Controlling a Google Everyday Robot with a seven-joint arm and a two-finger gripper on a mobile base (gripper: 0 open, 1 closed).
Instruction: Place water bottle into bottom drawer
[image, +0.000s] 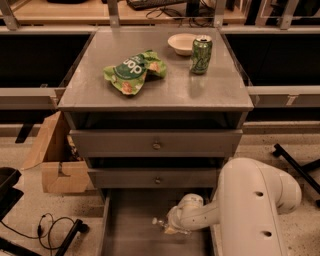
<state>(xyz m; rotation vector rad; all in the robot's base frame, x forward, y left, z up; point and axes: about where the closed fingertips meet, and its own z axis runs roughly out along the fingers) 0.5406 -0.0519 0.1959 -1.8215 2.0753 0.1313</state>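
My end effector (172, 228) sits low inside the open bottom drawer (127, 227), at the tip of my white arm. The water bottle (158, 222) pokes out right beside it, on its left in the view, over the drawer's grey floor. Only a small white cap and a bit of clear body show. I am clamped on it. Well beyond the end effector, the bench (165, 92) carries a green can (201, 55), a green bag (132, 71) and a bowl (182, 43).

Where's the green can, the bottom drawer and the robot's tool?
green can (201, 55), camera view, its side.
bottom drawer (129, 227), camera view, bare floor.
tool (165, 226), camera view, arm's tip over the bottom drawer.
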